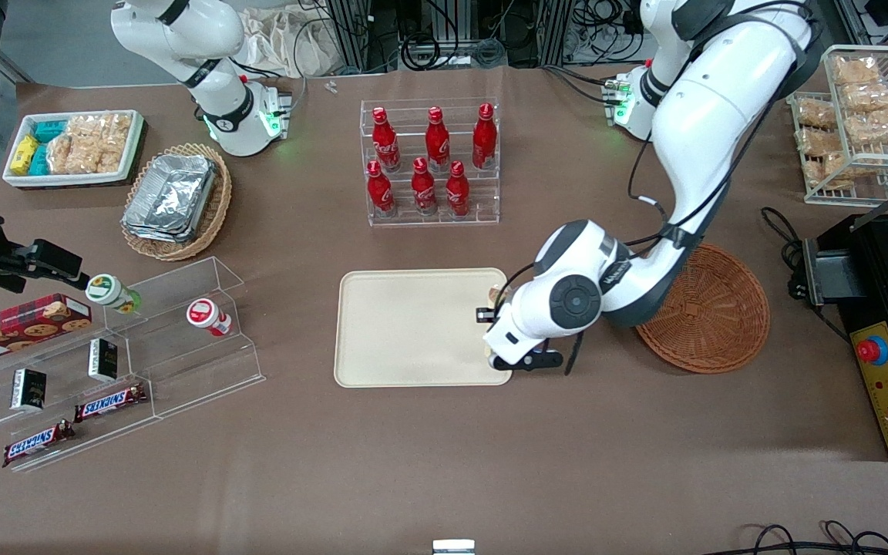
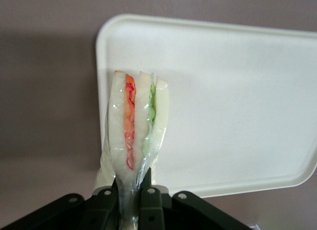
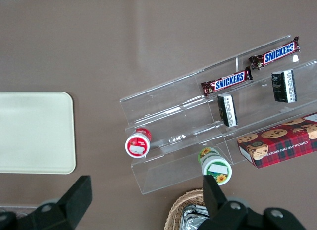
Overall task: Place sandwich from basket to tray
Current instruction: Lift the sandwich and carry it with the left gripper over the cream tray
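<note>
The fingers [image 2: 148, 203] are closed tight on the clear wrapping at the narrow end of the sandwich [image 2: 136, 123], which stands out from between them with its red-pink and green filling layers showing edge-on. The gripper [image 1: 499, 327] hangs at the right-hand edge of the tray [image 1: 413, 327] in the front view, at centre frame; from that camera the arm's wrist covers most of the sandwich, so only a small tan sliver near the tray rim appears to belong to it. In the wrist view the sandwich lies along the tray's left edge, almost all of it over cream plastic; whether it touches the tray cannot be told.

The table [image 1: 444, 478] is covered in plain brown sheet. The basket [image 1: 714, 312] sits right of centre in the front view, just beside the arm, nothing visible in its uncovered part. Red bottles [image 1: 428, 162] stand in a clear rack at upper centre.
</note>
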Controlling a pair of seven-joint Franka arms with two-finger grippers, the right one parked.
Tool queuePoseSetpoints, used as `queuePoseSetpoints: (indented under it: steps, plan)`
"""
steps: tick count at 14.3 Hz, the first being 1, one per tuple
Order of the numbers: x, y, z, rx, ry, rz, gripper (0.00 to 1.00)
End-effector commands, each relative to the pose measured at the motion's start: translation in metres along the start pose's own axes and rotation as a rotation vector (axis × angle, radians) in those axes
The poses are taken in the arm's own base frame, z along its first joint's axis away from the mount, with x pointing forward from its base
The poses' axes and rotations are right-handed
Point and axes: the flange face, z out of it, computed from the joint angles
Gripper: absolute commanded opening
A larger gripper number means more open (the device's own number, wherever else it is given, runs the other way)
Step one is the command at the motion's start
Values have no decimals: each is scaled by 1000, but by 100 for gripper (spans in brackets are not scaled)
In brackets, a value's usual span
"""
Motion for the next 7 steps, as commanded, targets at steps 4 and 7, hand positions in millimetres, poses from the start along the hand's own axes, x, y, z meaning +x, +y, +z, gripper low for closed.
queuePoseSetpoints:
  steps: [4, 7]
  plan:
    - [-2, 16, 51, 77, 18, 20, 0]
    - [-2, 16, 56, 79, 15, -16, 65]
